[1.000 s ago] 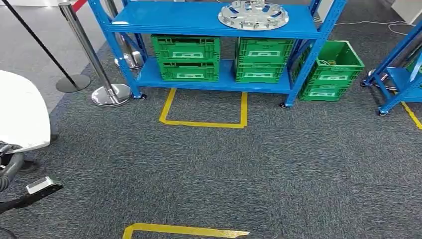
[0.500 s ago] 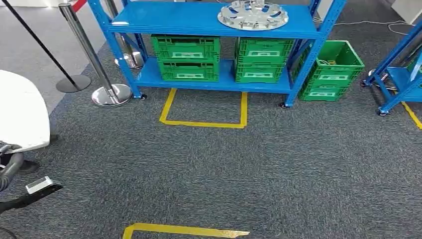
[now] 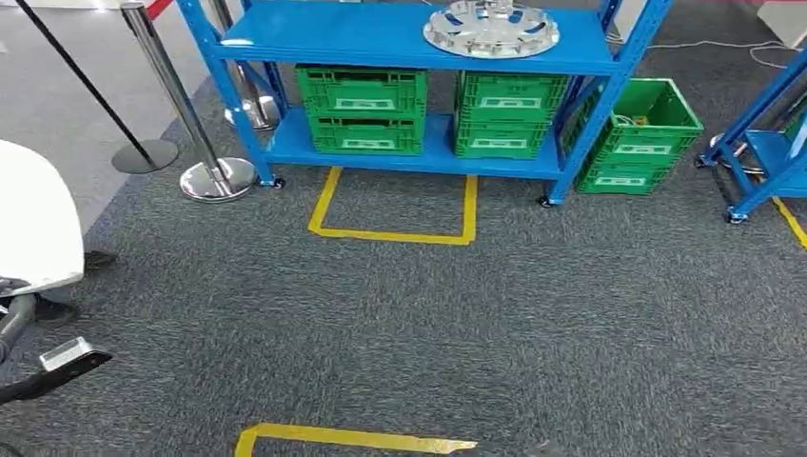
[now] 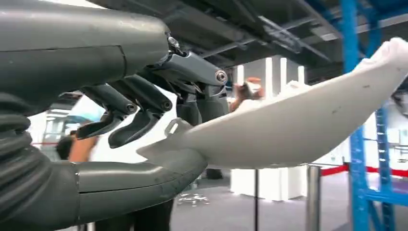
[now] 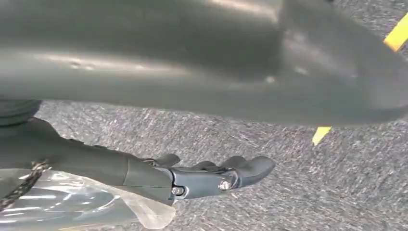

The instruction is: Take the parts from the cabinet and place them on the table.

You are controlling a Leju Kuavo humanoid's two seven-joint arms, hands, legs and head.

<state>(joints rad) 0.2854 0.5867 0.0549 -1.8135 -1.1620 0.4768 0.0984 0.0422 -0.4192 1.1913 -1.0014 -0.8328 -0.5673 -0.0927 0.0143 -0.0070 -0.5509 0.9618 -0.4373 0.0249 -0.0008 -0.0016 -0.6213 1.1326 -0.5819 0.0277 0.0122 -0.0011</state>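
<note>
The whole head view had shifted slightly since a second before, the camera moving; nothing on the cabinet [image 3: 409, 38] moved. The left hand [image 4: 144, 110] gripped a white part [image 4: 308, 130]; the right hand [image 5: 211, 175] hung loosely extended, holding nothing. A silver disc part [image 3: 491, 27] lay on the top shelf.

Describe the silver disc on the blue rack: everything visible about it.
The silver disc is a round, shiny metal part that looks like a wheel cover, with oval cut-outs around its rim and a raised hub. It lies flat on the top shelf of the blue rack, toward the right end, above green crates. Nothing else touches it.
</note>
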